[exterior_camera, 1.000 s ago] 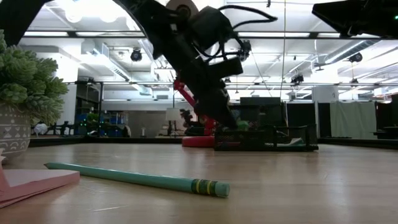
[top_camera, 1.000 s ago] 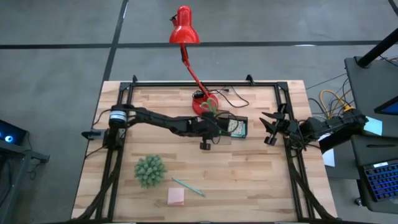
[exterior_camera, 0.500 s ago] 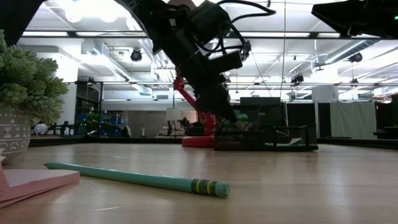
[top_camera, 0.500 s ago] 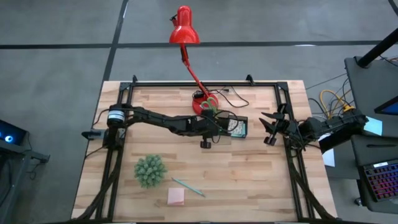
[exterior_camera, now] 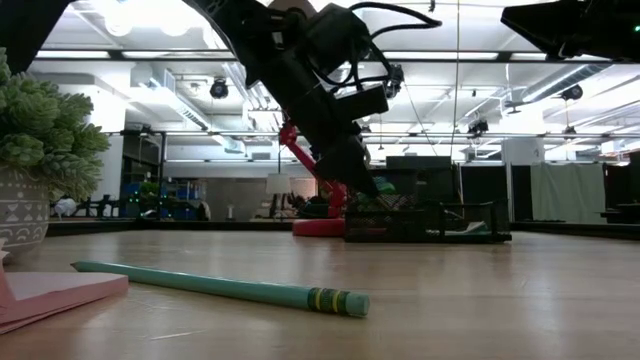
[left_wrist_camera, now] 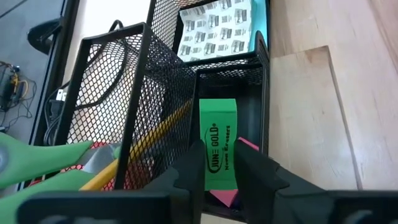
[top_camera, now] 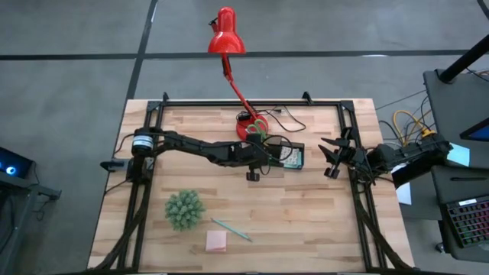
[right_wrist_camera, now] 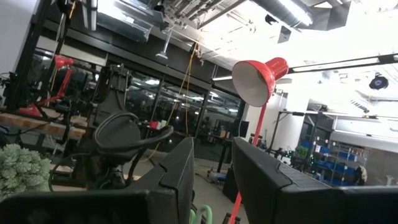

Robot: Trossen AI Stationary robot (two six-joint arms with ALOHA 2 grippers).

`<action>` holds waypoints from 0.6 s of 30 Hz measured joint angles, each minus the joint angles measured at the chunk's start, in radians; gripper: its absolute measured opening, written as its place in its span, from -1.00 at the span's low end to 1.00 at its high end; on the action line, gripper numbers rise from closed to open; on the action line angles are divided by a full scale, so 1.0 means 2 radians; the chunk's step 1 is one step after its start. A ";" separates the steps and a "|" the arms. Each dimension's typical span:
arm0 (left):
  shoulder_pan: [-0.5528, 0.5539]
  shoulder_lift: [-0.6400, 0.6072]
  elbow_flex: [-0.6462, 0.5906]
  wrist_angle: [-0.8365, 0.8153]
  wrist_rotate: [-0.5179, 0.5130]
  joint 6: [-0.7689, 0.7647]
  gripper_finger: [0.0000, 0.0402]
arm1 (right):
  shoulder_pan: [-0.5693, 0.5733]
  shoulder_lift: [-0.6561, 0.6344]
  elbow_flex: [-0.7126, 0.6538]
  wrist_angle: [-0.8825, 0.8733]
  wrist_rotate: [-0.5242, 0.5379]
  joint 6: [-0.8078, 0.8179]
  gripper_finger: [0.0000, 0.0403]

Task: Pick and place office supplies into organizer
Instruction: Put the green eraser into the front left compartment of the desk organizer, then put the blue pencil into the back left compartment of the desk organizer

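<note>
Left fingers [left_wrist_camera: 188, 163] clamped on green eraser [left_wrist_camera: 219, 140] — inside black organizer [left_wrist_camera: 158, 74] compartment.

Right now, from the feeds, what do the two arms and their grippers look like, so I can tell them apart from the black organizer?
Both arms are dark, jointed links with black cables looped alongside. The left arm has a silvery round joint near its base. The left gripper and right gripper each end in two flat, matte black fingers, solid rather than mesh like the organizer.

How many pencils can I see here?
2: a teal pencil lying on the table beside the pink pad, a yellow pencil leaning inside the black organizer. More may hide there.
</note>
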 joint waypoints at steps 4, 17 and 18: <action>0.000 0.000 0.000 0.000 -0.002 0.000 -0.48 | 0.000 0.000 0.000 0.000 0.000 0.000 -0.50; -0.007 -0.012 0.003 -0.015 -0.001 -0.001 -0.13 | 0.000 0.000 0.000 0.000 0.000 -0.001 -0.50; -0.009 -0.017 0.003 -0.023 0.000 -0.002 -0.13 | 0.000 0.000 0.000 0.000 0.000 -0.001 -0.50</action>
